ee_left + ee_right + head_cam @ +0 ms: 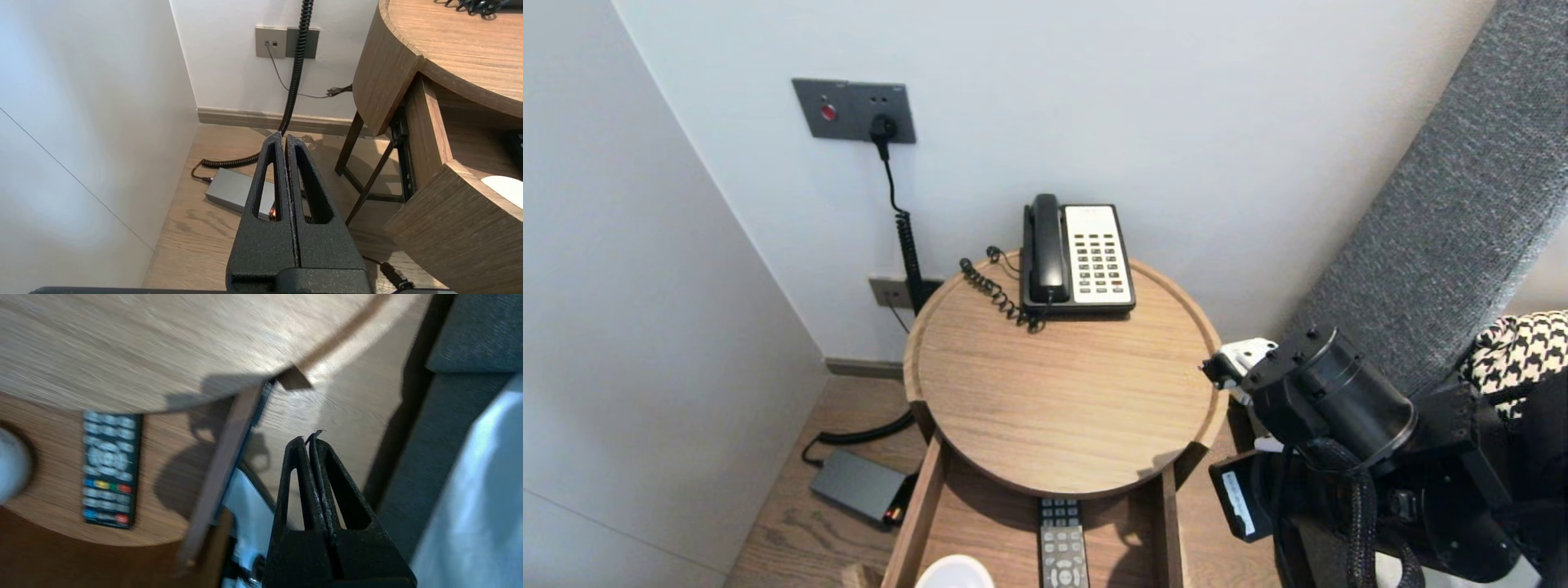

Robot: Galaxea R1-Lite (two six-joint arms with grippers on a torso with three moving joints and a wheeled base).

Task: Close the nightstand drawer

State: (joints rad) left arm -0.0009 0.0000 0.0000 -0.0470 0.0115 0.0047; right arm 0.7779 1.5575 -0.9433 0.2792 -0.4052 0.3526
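Note:
My right gripper (309, 437) is shut with nothing between its fingers. It hangs over the wooden floor just off the right side of the open drawer (925, 506), between the round wooden table (1062, 400) and the grey upholstered panel (1445, 220). The right arm (1327, 400) shows beside the table's right rim. In the drawer lies a black remote control (107, 467), also seen from the head (1063, 543), next to a white round object (956, 573). My left gripper (283, 136) is shut and empty, parked low over the floor left of the table.
A black and white desk phone (1086, 257) with a coiled cord stands at the back of the tabletop. A grey power adapter (858, 486) and a black coiled cable (907, 245) lie by the wall on the left. A houndstooth fabric (1519, 347) is at the right.

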